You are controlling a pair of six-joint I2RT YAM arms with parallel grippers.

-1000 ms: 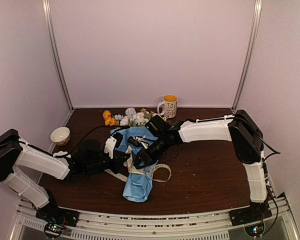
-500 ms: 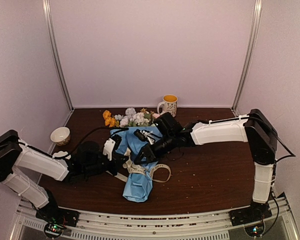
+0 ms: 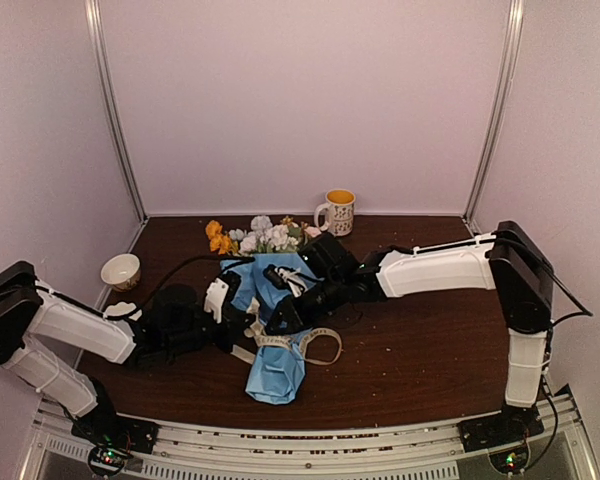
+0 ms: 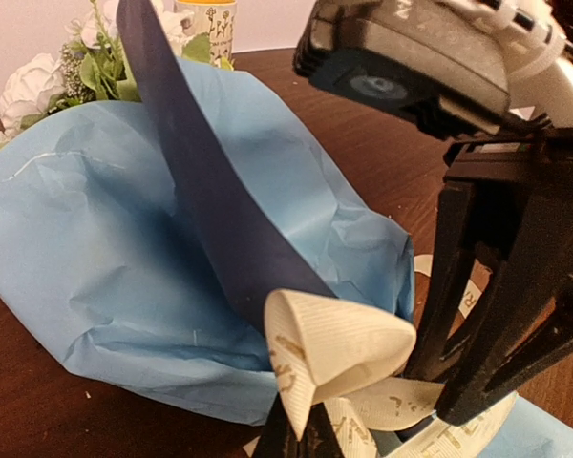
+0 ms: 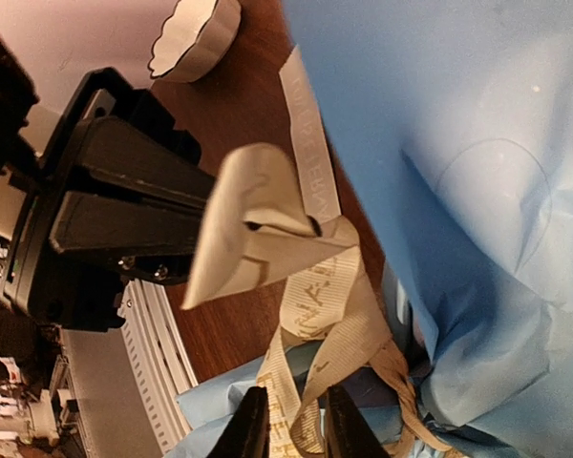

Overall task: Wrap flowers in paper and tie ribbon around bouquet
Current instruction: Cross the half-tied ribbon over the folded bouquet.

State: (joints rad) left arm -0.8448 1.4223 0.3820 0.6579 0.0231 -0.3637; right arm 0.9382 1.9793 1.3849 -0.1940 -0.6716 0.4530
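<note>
Tying step in hand: paper is on, knot not yet drawn tight.

The bouquet [image 3: 277, 365] lies on the worktop [image 3: 420, 350] in the lower centre of the overhead view, with the flowers [image 3: 265, 238] pointing to the upper edge. The ribbon [image 4: 336, 345] is gathered at its waist, one loose loop trailing right. My left claw [image 4: 296, 441] is closed on a folded loop of ribbon. My right claw [image 5: 294, 429] is nearly closed, with ribbon strands lying between its fingers, and the two claws sit just beside each other. In my judgement the next move calls for opposed, level pulls, firm enough to cinch without tearing the thin paper or letting the loop slip.
</note>
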